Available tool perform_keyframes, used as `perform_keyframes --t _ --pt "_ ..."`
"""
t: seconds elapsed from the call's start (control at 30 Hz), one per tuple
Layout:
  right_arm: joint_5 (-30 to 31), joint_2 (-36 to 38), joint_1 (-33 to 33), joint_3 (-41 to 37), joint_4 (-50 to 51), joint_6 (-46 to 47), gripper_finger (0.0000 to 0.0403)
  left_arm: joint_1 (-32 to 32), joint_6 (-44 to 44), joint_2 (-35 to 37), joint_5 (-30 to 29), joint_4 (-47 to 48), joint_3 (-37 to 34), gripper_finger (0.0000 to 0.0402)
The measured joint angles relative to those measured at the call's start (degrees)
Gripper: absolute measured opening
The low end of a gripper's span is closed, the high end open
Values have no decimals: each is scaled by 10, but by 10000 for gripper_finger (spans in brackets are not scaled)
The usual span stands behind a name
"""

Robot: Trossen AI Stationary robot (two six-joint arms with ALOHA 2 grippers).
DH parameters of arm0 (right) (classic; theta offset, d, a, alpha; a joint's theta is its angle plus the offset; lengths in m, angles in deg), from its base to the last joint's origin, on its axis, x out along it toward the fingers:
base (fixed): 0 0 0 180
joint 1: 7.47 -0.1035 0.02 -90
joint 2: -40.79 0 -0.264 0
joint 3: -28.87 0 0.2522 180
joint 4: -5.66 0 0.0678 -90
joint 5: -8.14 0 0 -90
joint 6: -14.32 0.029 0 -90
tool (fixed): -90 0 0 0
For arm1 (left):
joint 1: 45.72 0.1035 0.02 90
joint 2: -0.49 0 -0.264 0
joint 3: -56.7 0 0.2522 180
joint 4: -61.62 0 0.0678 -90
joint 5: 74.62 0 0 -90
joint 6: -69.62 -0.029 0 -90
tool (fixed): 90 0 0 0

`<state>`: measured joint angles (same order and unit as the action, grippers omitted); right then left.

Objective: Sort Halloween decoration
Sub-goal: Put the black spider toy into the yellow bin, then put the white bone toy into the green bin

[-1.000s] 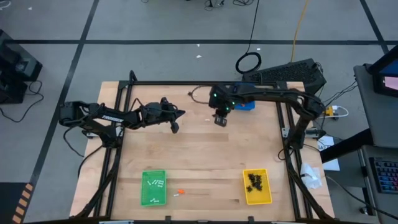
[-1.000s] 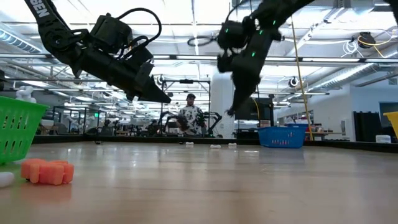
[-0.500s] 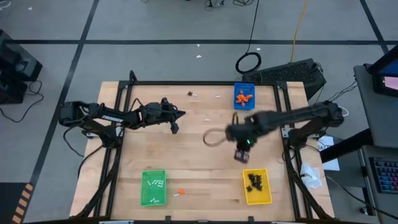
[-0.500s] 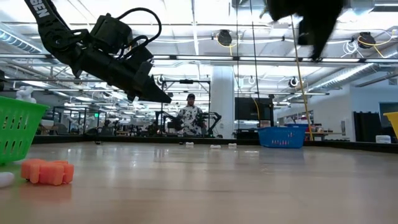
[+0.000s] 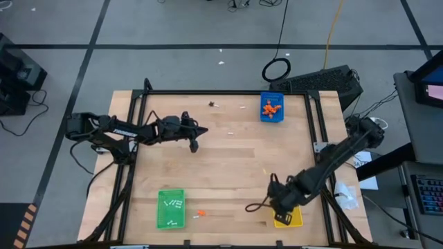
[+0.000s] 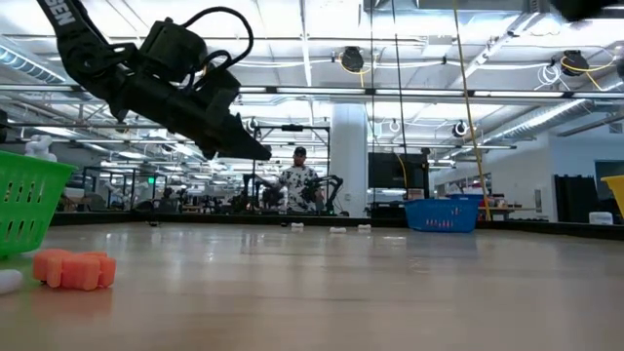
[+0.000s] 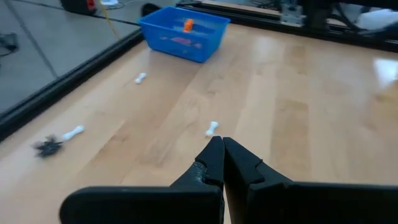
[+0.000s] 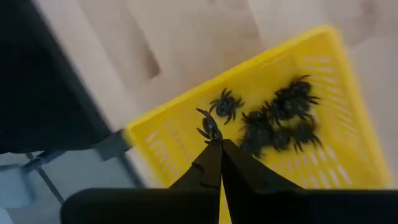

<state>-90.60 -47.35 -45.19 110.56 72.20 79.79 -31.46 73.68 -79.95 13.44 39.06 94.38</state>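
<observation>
Right gripper (image 8: 216, 144): fingers pinched together on one black spider (image 8: 209, 126) at the very tips, held just above the yellow tray (image 8: 171, 138), over its inside. More spiders (image 8: 280, 118) lie clumped inside that tray.

Left gripper (image 7: 222, 148): jaws clenched, nothing between them, hanging above bare wood far from the yellow tray; a white bone (image 7: 212, 129) lies on the table (image 7: 292, 99) just beyond its tips.

Other pieces, placed from the yellow tray:
- Far edge of the table: two more bones (image 7: 140, 78) and a loose spider (image 7: 47, 147).
- Blue tray (image 5: 271, 108) at the far side, orange lumps (image 5: 270, 106) in it.
- Green tray (image 5: 171, 207) along the same near edge, bones inside; an orange lump (image 5: 202, 212) sits just beside it, toward the yellow tray.

Risks, as I judge them:
- Thin legs could snag on the fingertips and ride back out.
- The grip is at the extreme tips and looks marginal.

Materials:
- Trays are rigid plastic with slotted lattice walls.
- Spiders are matte black, leggy, likely light plastic.
- Bones are small, smooth, knob-ended sticks.
- The lump is ridged and pumpkin-like.
- The tabletop is pale wood planks, smooth.
</observation>
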Motion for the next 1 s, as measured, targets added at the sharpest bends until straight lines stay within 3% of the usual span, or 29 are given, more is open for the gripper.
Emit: perform_keyframes --t 0.17,0.4,0.6,0.8,0.9,1.0 --pt "20 -1 -12 -117 -124 7 0 -16 -3 0 18 0 0 0" --pt "30 0 -6 -182 -153 -6 2 -32 -9 0 42 30 10 0" --pt "30 -1 -6 -161 -137 -19 51 -34 -72 -8 50 189 98 0" --pt "73 1 -6 -73 -17 -66 108 -13 -130 -59 76 302 204 0" --pt "127 7 -6 -31 19 -114 108 0 -144 -108 106 330 251 0" --pt "193 16 -2 -21 15 -167 81 10 -158 -161 135 356 296 0"
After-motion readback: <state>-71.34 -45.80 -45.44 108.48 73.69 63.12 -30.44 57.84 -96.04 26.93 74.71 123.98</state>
